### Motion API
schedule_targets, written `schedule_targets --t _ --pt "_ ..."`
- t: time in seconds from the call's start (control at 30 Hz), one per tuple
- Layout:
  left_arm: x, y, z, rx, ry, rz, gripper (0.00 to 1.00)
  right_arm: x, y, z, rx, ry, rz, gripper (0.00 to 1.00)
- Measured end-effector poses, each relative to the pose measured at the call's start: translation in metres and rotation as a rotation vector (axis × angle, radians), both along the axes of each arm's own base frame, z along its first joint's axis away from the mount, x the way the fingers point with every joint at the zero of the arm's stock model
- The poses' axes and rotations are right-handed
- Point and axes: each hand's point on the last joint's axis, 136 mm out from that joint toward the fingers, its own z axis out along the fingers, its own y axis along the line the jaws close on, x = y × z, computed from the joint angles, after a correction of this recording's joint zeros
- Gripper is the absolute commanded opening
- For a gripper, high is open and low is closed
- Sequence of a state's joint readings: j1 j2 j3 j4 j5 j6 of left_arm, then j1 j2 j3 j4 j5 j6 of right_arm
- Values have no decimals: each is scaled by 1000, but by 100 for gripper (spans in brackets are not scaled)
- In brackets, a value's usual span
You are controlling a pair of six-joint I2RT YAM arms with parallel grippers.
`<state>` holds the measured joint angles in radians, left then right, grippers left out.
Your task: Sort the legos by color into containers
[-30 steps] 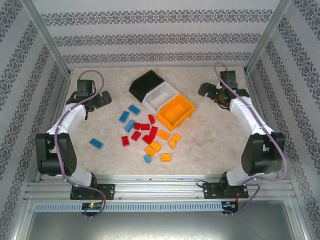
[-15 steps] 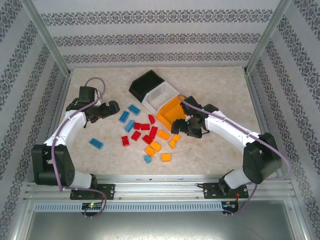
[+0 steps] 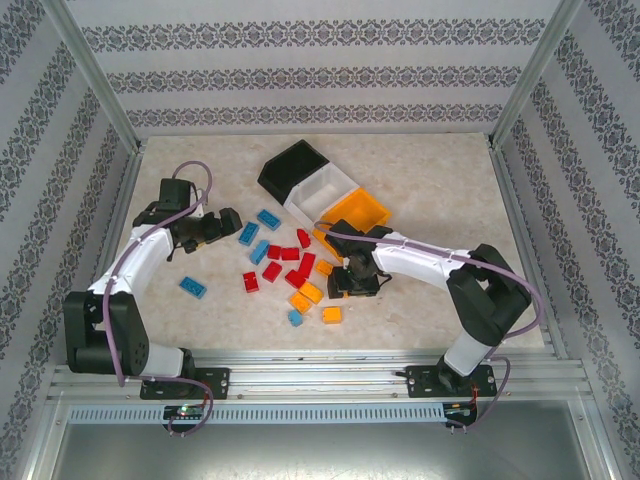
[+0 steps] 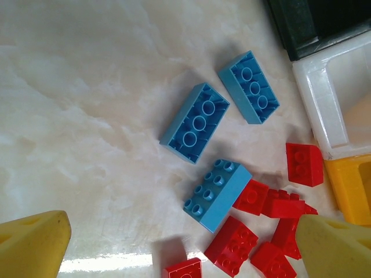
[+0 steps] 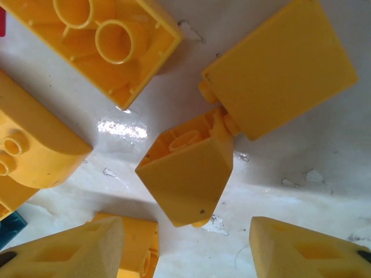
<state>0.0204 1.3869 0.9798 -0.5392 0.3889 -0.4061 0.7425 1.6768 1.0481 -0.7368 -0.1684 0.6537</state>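
**Right gripper** [image 5: 188, 248] low over the loose orange plastic bricks [image 3: 322, 292], its 2 yellow fingers [image 5: 75, 246] parted and grasping nothing. The gap between them is lined up on 1 small orange wedge-like brick [image 5: 185, 182], probably so that a squeeze would catch its narrow sides. **Left gripper** [image 4: 184, 246] spread wide and empty above 3 light blue rectangular bricks [image 4: 194, 123], apparently staged to take that colour. The bricks in sight, red plastic bricks [image 3: 288, 254] included, lie on the pale marbled tabletop [image 3: 430, 170] just in front of 3 joined open bins: black bin [image 3: 272, 172], white bin [image 3: 306, 205] and orange-yellow bin [image 3: 375, 217].
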Motion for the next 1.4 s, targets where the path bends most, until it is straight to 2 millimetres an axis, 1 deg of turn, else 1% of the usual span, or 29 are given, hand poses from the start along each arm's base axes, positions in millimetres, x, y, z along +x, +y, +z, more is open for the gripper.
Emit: schedule_targets --t 0.2,0.37,0.6,0.7,0.9,1.03,1.13,1.23,1.4 --pt "-7 0 2 -7 -4 12 100 6 2 -6 -14 -11 10 52" --pt "-13 0 0 -13 0 22 100 12 5 -13 -33 -12 20 50" --pt "-17 0 -3 -22 13 37 100 21 8 -17 -49 -23 27 43" --pt "-18 0 -4 -25 15 41 100 21 7 -21 -60 -19 28 39" --pt "-19 -1 -4 -32 18 47 100 23 5 -21 -71 -33 25 30" --pt "-22 -2 -8 -41 32 54 100 20 0 -20 -83 -47 25 27" --pt "-22 -2 -8 -46 33 55 100 16 -4 -14 -86 -64 28 26" --pt "-21 -3 -7 -53 28 52 100 10 -6 -1 -70 -90 26 26" --pt "-20 -5 -6 -64 23 49 100 4 -11 34 -12 -145 -9 26"
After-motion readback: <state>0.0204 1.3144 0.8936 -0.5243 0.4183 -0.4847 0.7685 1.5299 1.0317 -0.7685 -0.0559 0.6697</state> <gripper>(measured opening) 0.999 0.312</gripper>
